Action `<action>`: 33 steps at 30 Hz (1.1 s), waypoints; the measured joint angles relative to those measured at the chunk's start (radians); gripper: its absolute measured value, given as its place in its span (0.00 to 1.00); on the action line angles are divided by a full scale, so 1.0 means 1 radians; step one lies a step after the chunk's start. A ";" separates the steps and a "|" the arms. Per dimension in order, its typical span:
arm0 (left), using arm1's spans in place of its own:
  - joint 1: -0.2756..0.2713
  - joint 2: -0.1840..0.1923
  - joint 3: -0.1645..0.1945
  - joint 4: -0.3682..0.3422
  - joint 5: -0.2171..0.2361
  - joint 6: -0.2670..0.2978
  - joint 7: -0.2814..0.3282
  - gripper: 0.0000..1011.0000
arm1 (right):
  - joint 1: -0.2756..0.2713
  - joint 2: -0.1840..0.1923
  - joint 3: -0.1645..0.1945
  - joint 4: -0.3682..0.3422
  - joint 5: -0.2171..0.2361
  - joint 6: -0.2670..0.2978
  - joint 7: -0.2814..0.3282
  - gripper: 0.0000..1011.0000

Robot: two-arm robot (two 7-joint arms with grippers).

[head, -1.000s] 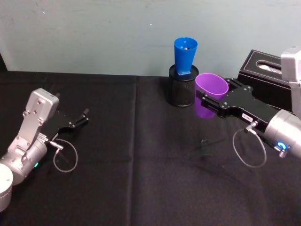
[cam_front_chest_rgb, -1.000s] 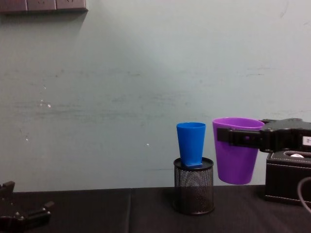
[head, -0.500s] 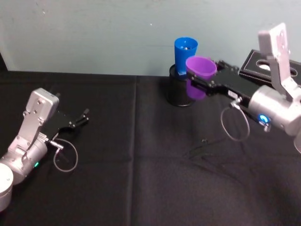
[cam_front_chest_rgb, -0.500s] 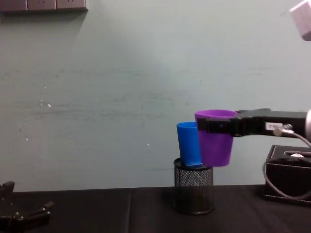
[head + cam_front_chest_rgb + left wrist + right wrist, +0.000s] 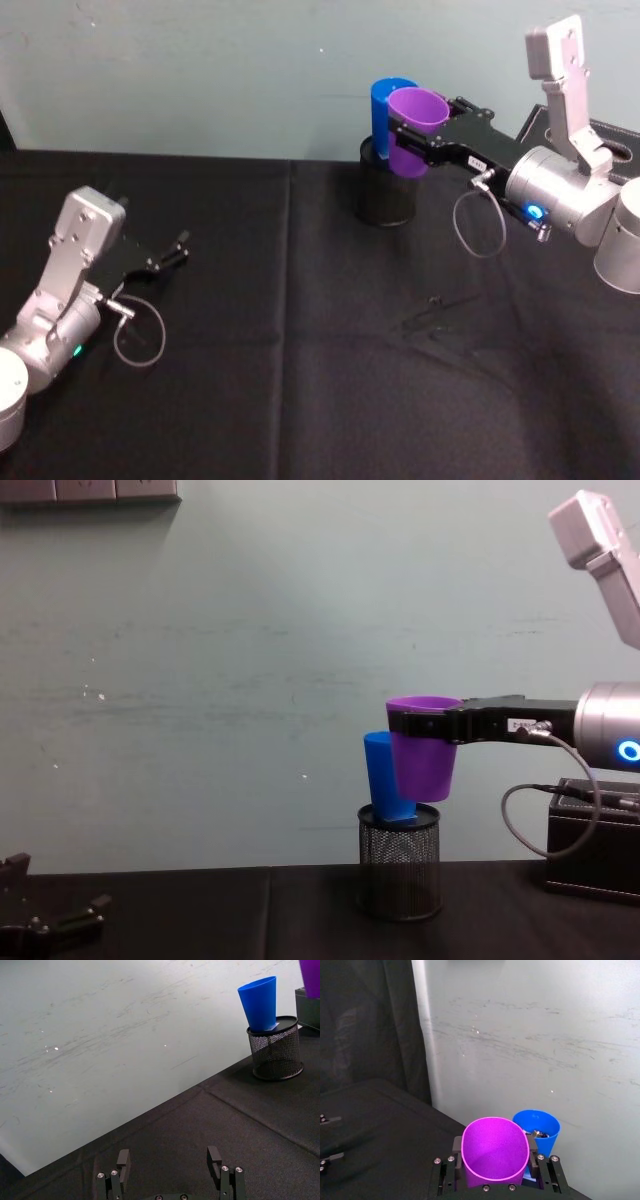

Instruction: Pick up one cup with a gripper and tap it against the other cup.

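Aloft over the black surface (image 5: 300,380), the right end effector (image 5: 410,135) reaches in from 3 o'clock, while the left end effector (image 5: 165,258) lies at 9 o'clock, fingers spread and empty. At 1 o'clock a mesh pen holder (image 5: 385,200) carries a blue cup (image 5: 380,105). The right end effector is clenched on a purple cup (image 5: 418,108), held clear of the surface at the blue cup's 3 o'clock side, touching or just beside it.

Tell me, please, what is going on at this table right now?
The right gripper holds the purple cup in the air, close against the blue cup, which stands on the black mesh pen holder. Whether the cups touch, I cannot tell. The left gripper hangs open above the black table, idle.
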 joint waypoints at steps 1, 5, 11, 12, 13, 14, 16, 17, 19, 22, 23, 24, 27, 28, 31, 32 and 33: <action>0.000 0.000 0.000 0.000 0.000 0.000 0.000 0.99 | 0.005 -0.004 -0.001 0.009 -0.001 -0.002 0.001 0.72; 0.000 0.000 0.000 0.000 0.000 0.000 0.000 0.99 | 0.030 -0.024 -0.003 0.052 -0.006 -0.012 0.007 0.72; 0.000 0.000 0.000 0.000 0.000 0.000 0.000 0.99 | 0.062 -0.048 -0.003 0.104 -0.015 -0.027 0.010 0.72; 0.000 0.000 0.000 0.000 0.000 0.000 0.000 0.99 | 0.067 -0.052 -0.002 0.114 -0.017 -0.031 0.010 0.72; 0.000 0.000 0.000 0.000 0.000 0.000 0.000 0.99 | 0.067 -0.052 -0.002 0.114 -0.017 -0.031 0.010 0.72; 0.000 0.000 0.000 0.000 0.000 0.000 0.000 0.99 | 0.072 -0.056 -0.001 0.122 -0.019 -0.034 0.010 0.72; 0.000 0.000 0.000 0.000 0.000 0.000 0.000 0.99 | 0.077 -0.060 0.000 0.130 -0.022 -0.038 0.012 0.72; 0.000 0.000 0.000 0.000 0.000 0.000 0.000 0.99 | 0.079 -0.061 0.000 0.134 -0.023 -0.040 0.012 0.72; 0.000 0.000 0.000 0.000 0.000 0.000 0.000 0.99 | 0.088 -0.068 0.002 0.153 -0.027 -0.046 0.013 0.72; 0.000 0.000 0.000 0.000 0.000 0.000 0.000 0.99 | 0.095 -0.073 0.004 0.166 -0.031 -0.051 0.014 0.72; 0.000 0.000 0.000 0.000 0.000 0.000 0.000 0.99 | 0.097 -0.075 0.005 0.170 -0.031 -0.052 0.014 0.72; 0.000 0.000 0.000 0.000 0.000 0.000 0.000 0.99 | 0.101 -0.078 0.007 0.179 -0.033 -0.054 0.015 0.72; 0.000 0.000 0.000 0.000 0.000 0.000 0.000 0.99 | 0.109 -0.084 0.009 0.195 -0.036 -0.060 0.017 0.72; 0.000 0.000 0.000 0.000 0.000 0.000 0.000 0.99 | 0.111 -0.086 0.010 0.198 -0.037 -0.061 0.017 0.72; 0.000 0.000 0.000 0.000 0.000 0.000 0.000 0.99 | 0.120 -0.092 0.011 0.213 -0.041 -0.066 0.022 0.72; 0.000 0.000 0.000 0.000 0.000 0.000 0.000 0.99 | 0.124 -0.095 0.011 0.220 -0.042 -0.068 0.024 0.72; 0.000 0.000 0.000 0.000 0.000 0.000 0.000 0.99 | 0.126 -0.096 0.011 0.223 -0.043 -0.069 0.025 0.72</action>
